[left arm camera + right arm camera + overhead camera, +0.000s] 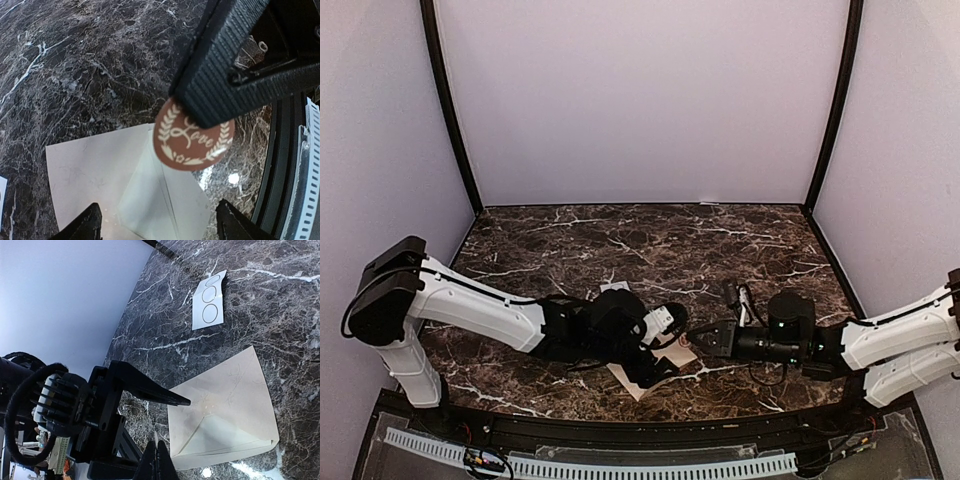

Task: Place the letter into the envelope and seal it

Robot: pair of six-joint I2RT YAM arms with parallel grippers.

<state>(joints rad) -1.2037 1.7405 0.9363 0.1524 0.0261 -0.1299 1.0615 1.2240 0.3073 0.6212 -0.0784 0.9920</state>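
Left wrist view: the left gripper (159,216) stands wide, its two fingertips spread at 7 and 5 o'clock of the frame with nothing between them. Beneath it the envelope (95,170) lies flat on the dark marble table (75,60), its pointed flap folded down. At 1 o'clock is the right gripper (210,107), pinched tight on the top edge of a round brown sticker (192,145) lettered "Love". The sticker hangs over the flap; whether it touches the paper I cannot tell. From above, the envelope sits at 6 o'clock on the table, near the front edge. A small white card (617,290) printed with circles lies apart, at 11 o'clock from it.
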